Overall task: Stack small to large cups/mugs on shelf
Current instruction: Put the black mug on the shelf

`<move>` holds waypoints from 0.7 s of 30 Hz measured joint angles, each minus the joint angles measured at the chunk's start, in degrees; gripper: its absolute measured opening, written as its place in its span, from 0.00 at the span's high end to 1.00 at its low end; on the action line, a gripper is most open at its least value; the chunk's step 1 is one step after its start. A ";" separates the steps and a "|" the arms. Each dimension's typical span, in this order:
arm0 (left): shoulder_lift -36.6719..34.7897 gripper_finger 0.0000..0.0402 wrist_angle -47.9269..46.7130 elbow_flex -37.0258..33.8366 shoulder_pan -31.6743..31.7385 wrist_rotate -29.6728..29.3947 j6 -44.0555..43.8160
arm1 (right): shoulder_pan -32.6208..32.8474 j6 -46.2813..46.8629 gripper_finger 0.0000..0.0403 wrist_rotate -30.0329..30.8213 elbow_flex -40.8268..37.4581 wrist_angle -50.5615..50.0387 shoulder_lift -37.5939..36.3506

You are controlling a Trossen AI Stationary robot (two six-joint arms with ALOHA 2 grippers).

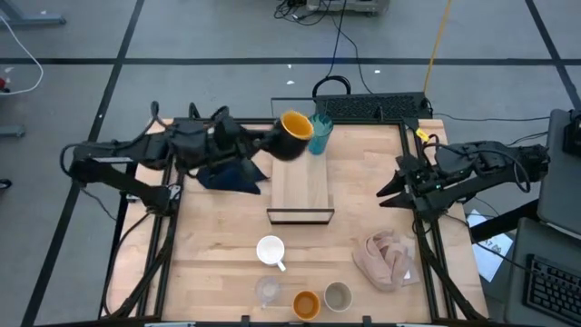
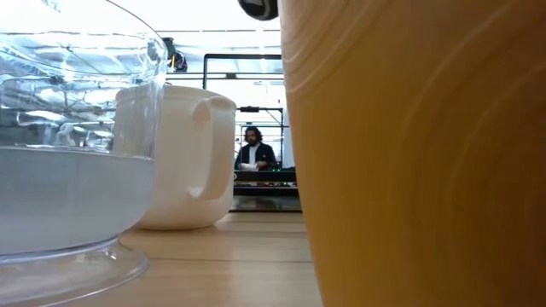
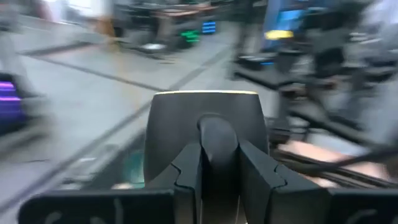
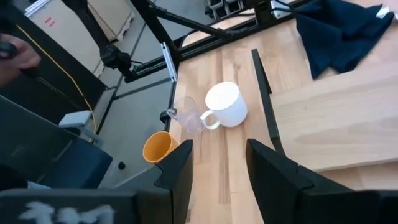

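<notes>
Black mug (image 1: pixel 294 133) with its glossy yellow-orange inside is being carried, roughly upright, over the shelf's (image 1: pixel 301 186) far end.
At the worktop's near edge the clear glass (image 1: pixel 268 291), orange cup (image 1: pixel 306 303), grey-beige cup (image 1: pixel 338 295) and white mug (image 1: pixel 271 250) are waiting; farther off, the left gripper (image 1: pixel 263 138) is clamping the mug, which I judge needs lowering beside the ribbed teal tumbler (image 1: pixel 320 133); the right gripper (image 1: pixel 392 189) is idling part open at the right edge.

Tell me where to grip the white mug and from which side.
Grip the white mug by its rim, coming straight down from above. It stands upright with its mouth open and clear space around it. Its handle points toward the table's front edge, so pinch the wall opposite the handle.
</notes>
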 joint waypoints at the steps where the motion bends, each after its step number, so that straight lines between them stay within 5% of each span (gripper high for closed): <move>1: -1.38 0.83 3.16 -3.45 2.11 4.32 -0.08 | 0.00 0.17 0.65 0.02 0.00 0.07 0.09; 13: -10.49 0.83 25.81 -32.89 27.12 42.97 -3.72 | -0.07 1.13 0.65 10.53 0.00 2.70 0.44; 21: -9.64 0.83 40.97 -44.41 38.29 44.20 -1.58 | -1.66 5.33 0.65 11.97 0.00 3.63 1.26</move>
